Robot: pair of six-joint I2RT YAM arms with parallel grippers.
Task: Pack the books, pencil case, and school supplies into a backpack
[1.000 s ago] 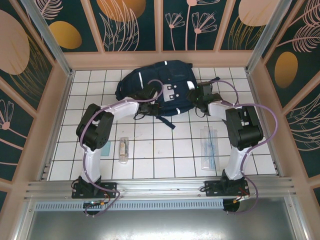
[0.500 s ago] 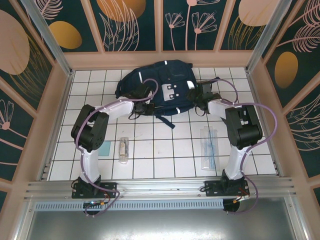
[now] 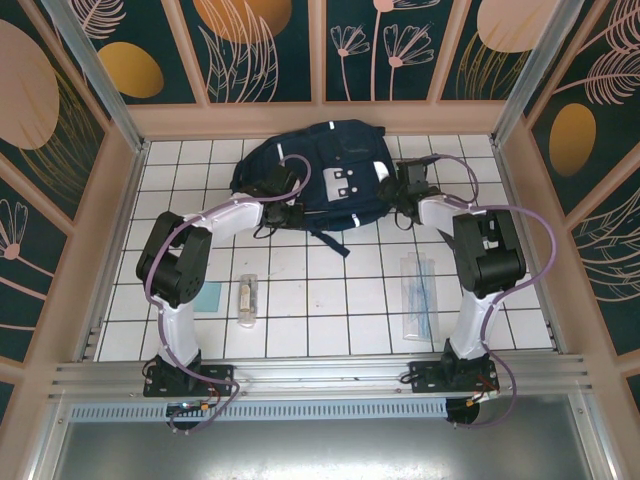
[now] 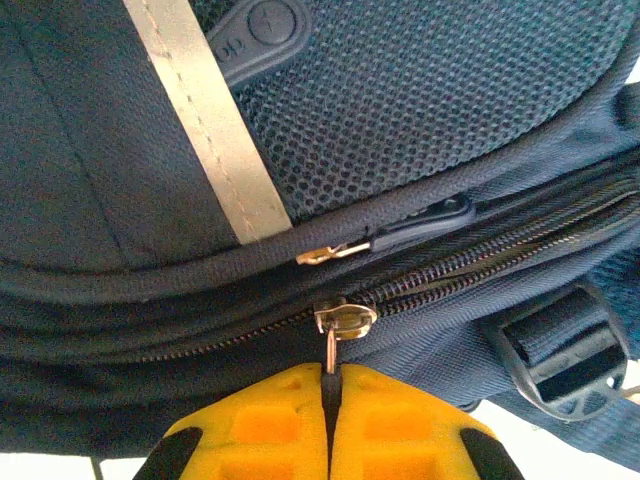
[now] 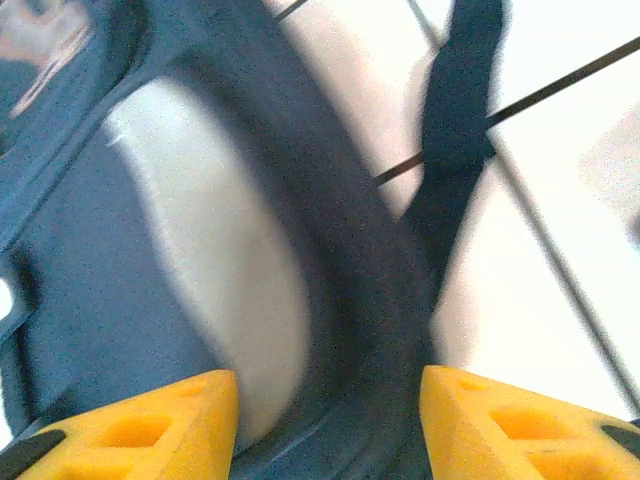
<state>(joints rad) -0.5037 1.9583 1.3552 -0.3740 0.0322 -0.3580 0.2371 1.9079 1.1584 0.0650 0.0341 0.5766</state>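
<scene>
Soft, floppy-looking backpack is best worked by the zipper pull pinched in the left tool; right tool is spread round its edge, grip unclear.

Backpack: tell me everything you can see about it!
The backpack is big, made of navy-blue fabric with mesh, white shiny stripes, pale patches and dark straps with a buckle. It lies at the far end of the white tiled table. The left gripper pinches the little metal zipper pull. The right gripper has its fingers on either side of the bag's edge; the blur hides whether it squeezes.
</scene>
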